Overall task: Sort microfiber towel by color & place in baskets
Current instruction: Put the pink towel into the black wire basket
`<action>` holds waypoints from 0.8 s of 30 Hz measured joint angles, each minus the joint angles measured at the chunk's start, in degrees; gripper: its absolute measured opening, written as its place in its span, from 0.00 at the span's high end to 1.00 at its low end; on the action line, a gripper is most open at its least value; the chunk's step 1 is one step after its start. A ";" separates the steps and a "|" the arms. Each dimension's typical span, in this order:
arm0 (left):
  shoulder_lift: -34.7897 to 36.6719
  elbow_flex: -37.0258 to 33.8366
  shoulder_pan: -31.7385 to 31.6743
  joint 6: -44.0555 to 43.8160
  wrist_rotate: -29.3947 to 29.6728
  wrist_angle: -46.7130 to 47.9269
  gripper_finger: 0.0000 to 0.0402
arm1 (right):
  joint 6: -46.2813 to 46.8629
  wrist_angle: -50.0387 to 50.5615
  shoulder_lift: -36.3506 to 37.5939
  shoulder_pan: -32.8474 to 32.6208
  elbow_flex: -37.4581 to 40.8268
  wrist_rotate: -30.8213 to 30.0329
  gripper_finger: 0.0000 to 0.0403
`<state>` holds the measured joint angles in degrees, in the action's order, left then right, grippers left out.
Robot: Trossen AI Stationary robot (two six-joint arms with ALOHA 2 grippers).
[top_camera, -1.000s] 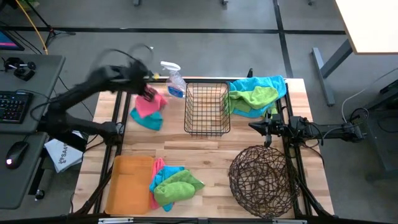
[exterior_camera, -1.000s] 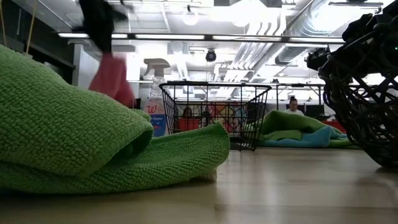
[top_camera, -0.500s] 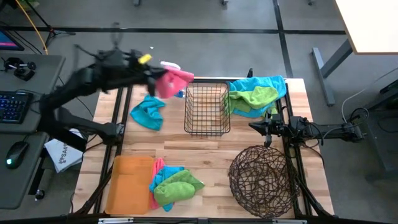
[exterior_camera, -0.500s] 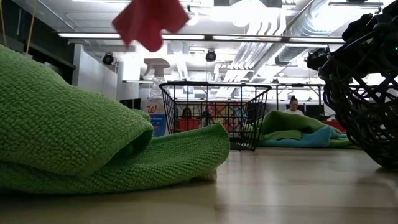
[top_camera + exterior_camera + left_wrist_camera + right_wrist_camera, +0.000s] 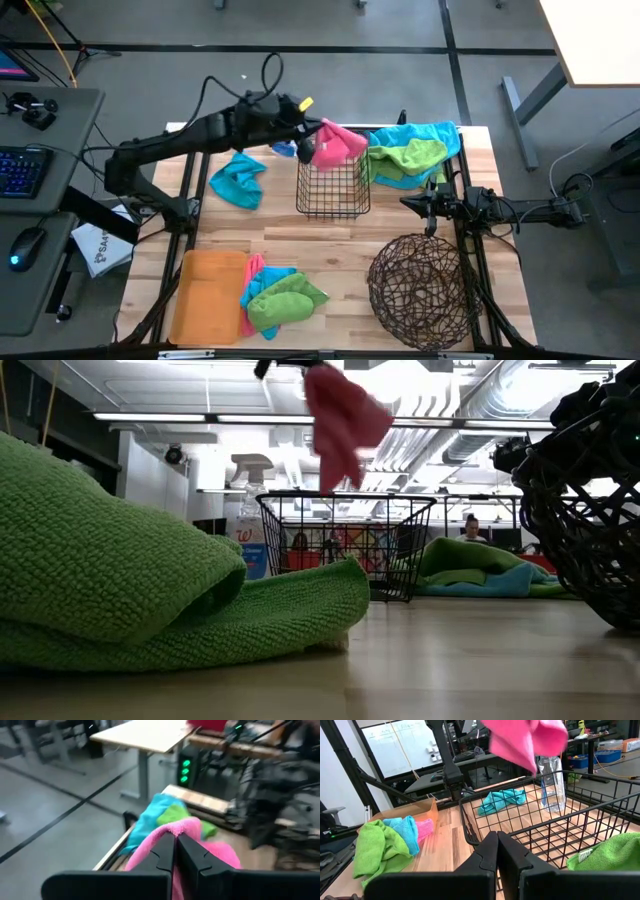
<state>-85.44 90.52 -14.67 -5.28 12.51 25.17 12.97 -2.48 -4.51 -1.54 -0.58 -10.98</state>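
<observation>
My left gripper [image 5: 310,146] is shut on a pink towel [image 5: 338,146], high above the far part of the black wire basket [image 5: 333,178]. The towel also shows in the low view [image 5: 340,418] and the right wrist view [image 5: 527,740]. A round twig basket [image 5: 422,290] stands near right, a flat orange tray [image 5: 207,296] near left. My right gripper [image 5: 496,840] is shut and empty, right of the wire basket. My left gripper pinches a bunched fold of the pink towel [image 5: 172,831] between its two fingers, coming level from the table's left. The towel hangs below and past the fingers, lifted clear above the wire basket, slack.
A teal towel [image 5: 238,181] lies far left. Teal and green towels [image 5: 412,152] are heaped far right. A pile of pink, teal and green towels [image 5: 280,298] lies beside the tray. A clear spray bottle [image 5: 551,782] stands behind the wire basket.
My left gripper has lifted the pink towel off the teal towel at the far left and swung it up and toward the table's right, until it hangs over the wire basket. The teal towel has stayed on the table.
</observation>
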 joint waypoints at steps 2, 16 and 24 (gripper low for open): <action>-1.11 -0.08 -1.09 0.00 -0.78 0.15 1.00 | 0.00 0.00 0.00 0.00 0.00 0.00 1.00; -1.93 -22.49 -0.09 -13.03 -7.12 -22.40 1.00 | 0.00 0.00 0.00 0.00 0.01 0.00 1.00; -1.86 -24.26 0.06 -17.18 -8.61 -23.66 0.90 | 0.00 0.01 0.00 0.00 0.00 0.00 1.00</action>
<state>-87.31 66.26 -14.62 -22.46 3.91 1.50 12.97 -2.47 -4.51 -1.54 -0.58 -10.98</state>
